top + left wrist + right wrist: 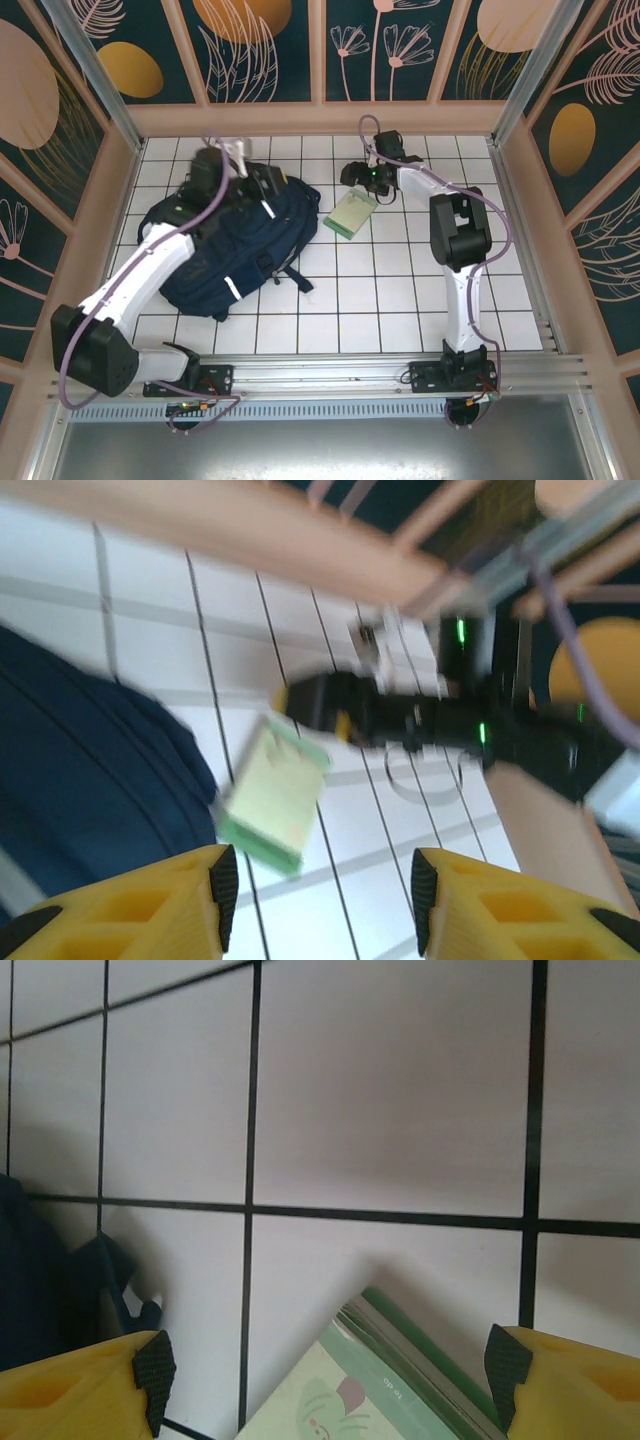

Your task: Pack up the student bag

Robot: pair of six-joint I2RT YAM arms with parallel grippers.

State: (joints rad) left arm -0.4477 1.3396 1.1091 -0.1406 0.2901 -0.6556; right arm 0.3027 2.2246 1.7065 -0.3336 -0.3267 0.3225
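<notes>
Your student bag (pixel 265 235) lies on the left of the tiled table (pixel 400 290)
Just past its right side a green notebook (pixel 350 213) sits tilted between the widely spread fingers of your right gripper (pixel 325 1365); whether they pinch it, you cannot tell. Farther back, your left gripper (pixel 320 880) hovers over the bag's far end, fingers apart and empty

A pale green notebook (pixel 351 213) is seen tilted over a white table (pixel 400 290) that is ruled with a black grid. The table is enclosed by wooden framing (pixel 320 118) and dark teal panels (pixel 270 50) painted with orange discs and pink plants.
</notes>
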